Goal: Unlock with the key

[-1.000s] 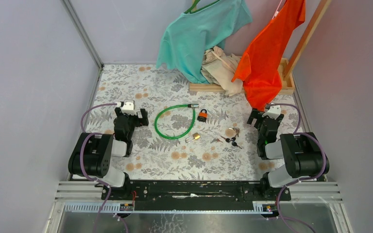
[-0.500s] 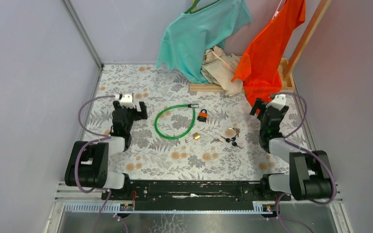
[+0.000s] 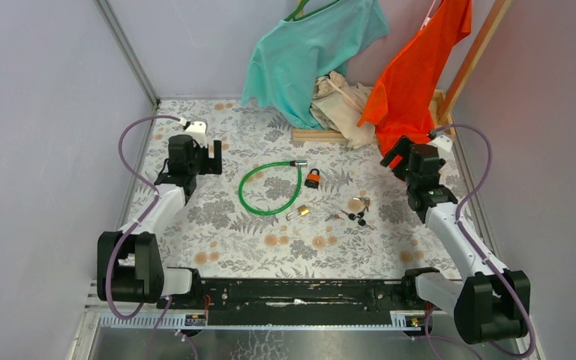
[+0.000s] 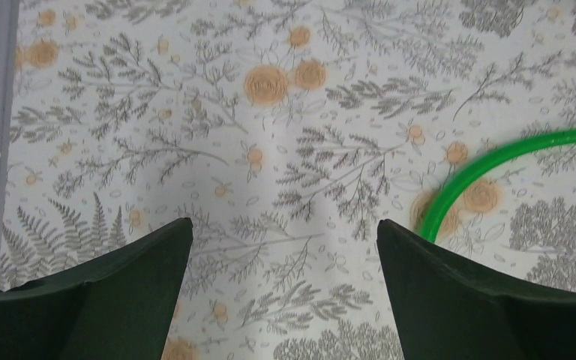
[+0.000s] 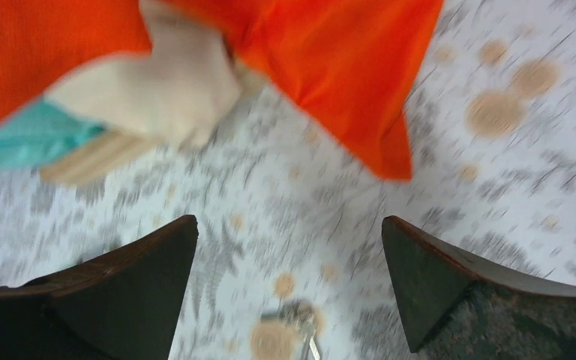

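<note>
Left pincer [image 3: 213, 157] gapes empty beside the green plastic-coated cable loop [image 3: 249, 201]. The tiny black-headed silver key [image 3: 357, 217] lies flat, right of the small orange padlock [image 3: 313, 178]. My right pincer [image 3: 394, 155], also wide apart, could snag the hanging orange cloth shirt [image 3: 412, 90] or pinch a neighbouring key.

Green cable loop [image 3: 269, 214] looks like smooth glossy plastic, the small brass-coloured padlock [image 3: 298, 213] shiny metal — the tiny black-headed keys [image 3: 358, 218] pair matt plastic heads with silver metal blades. Teal shirt [image 3: 307, 45] and orange shirt [image 3: 412, 82] are soft matt cloth, the pale rack base [image 3: 328, 136] bare wood.
</note>
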Motion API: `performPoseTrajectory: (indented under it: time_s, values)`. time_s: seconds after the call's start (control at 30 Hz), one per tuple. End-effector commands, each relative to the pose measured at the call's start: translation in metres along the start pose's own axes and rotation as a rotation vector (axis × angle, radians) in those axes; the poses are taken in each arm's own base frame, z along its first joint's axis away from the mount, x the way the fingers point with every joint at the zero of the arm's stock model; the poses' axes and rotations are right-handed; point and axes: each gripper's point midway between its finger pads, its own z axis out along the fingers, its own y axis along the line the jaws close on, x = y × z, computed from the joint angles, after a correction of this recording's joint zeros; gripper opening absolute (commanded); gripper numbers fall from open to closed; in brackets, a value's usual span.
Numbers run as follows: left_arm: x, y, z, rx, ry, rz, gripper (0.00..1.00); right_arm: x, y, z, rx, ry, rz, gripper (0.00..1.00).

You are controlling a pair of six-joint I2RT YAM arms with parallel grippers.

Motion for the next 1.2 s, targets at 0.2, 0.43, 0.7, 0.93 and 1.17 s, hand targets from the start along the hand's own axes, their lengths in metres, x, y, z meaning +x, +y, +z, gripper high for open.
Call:
performPoseTrajectory:
  time_s: [0.2, 0.43, 0.7, 0.93, 1.17]
  values:
    - [-0.006, -0.021, -0.036, 0.151, 0.093, 0.023, 1.0, 0.108, 0.056, -0.07, -0.135, 0.293, -0.097, 0.88]
    - [-0.007, -0.033, -0.052, 0.225, 0.112, 0.03, 1.0, 0.176, 0.084, -0.099, -0.195, 0.425, -0.247, 0.69]
    - [-0.01, -0.036, -0.066, 0.244, 0.127, 0.027, 1.0, 0.219, 0.085, -0.087, -0.104, 0.551, -0.336, 0.58]
    - [-0.016, -0.046, -0.078, 0.305, 0.122, 0.026, 1.0, 0.231, 0.089, -0.08, -0.069, 0.598, -0.397, 0.58]
    - [-0.023, -0.053, -0.085, 0.352, 0.123, 0.04, 1.0, 0.241, 0.088, -0.072, -0.037, 0.623, -0.444, 0.58]
